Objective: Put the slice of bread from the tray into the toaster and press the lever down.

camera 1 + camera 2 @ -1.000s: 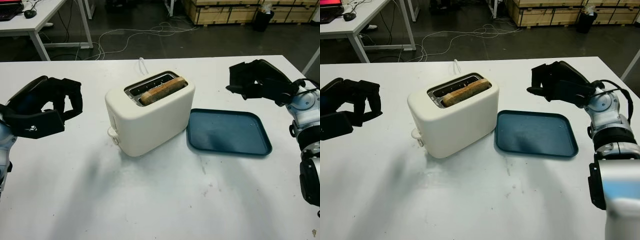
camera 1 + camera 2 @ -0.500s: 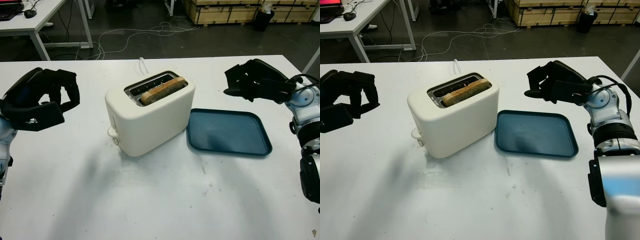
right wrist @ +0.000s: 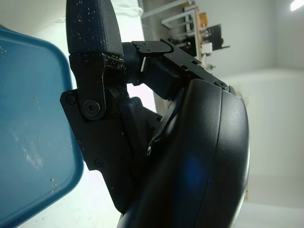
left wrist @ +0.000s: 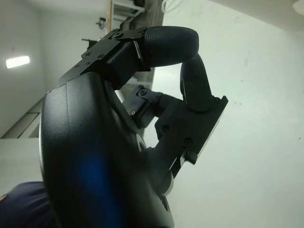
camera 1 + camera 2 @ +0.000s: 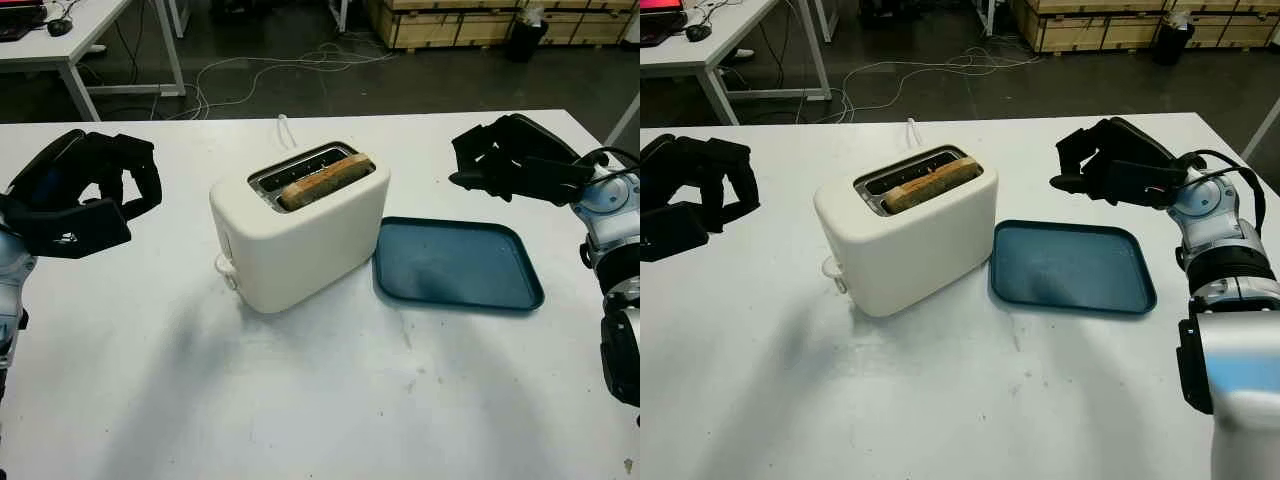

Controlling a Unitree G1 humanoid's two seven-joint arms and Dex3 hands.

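Note:
A white toaster stands in the middle of the white table. A slice of bread stands in its nearer slot, top edge sticking out. The toaster's lever shows low on its left end. The blue tray lies bare to the right of the toaster. My left hand hovers to the left of the toaster, well apart from it, fingers curled and holding nothing. My right hand hangs above the tray's far edge, curled too and holding nothing.
The toaster's white cord runs off the table's far edge. Beyond the table are floor cables, another white table at the far left and wooden crates at the back right.
My left hand has risen and drawn a little away from the toaster. My right hand has shifted only slightly above the tray. Toaster, bread and tray have stayed put.

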